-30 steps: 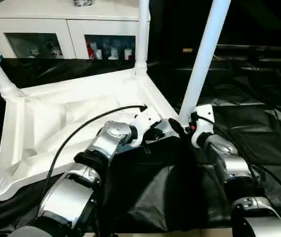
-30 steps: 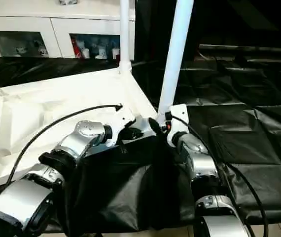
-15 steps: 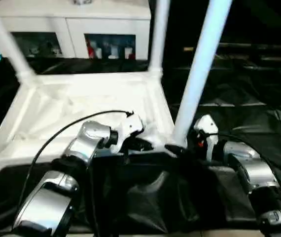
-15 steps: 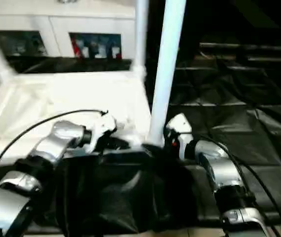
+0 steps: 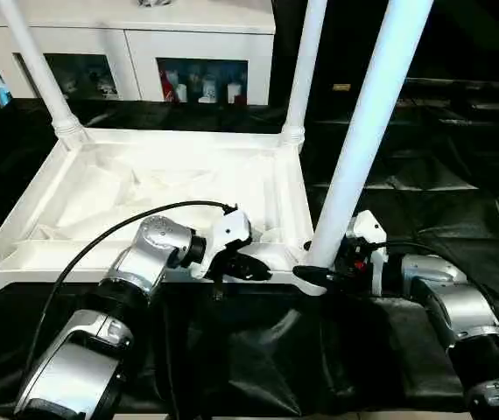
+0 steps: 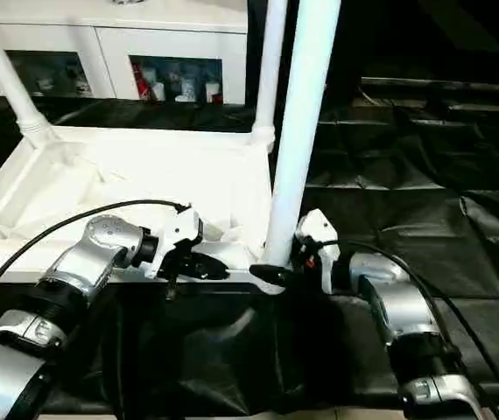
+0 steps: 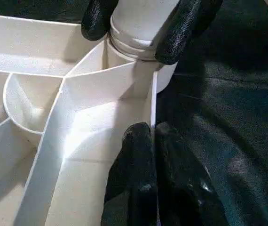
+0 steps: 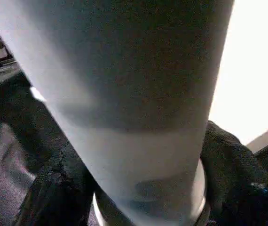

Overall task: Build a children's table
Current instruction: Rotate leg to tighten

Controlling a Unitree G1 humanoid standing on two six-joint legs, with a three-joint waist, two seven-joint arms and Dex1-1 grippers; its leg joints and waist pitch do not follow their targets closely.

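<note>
The children's table lies upside down on the black-draped work table, its ribbed underside facing up and its white legs standing upright from the corner sockets. The left gripper is clenched on the thin rim wall of the tabletop, one black finger on each side of it, just beside the near right corner socket. The right gripper sits at the foot of the nearest leg, its fingers spread around the leg's base where it enters the socket, one on either side, grasping it. Beyond both grippers, behind the far legs, stands a white cabinet.
</note>
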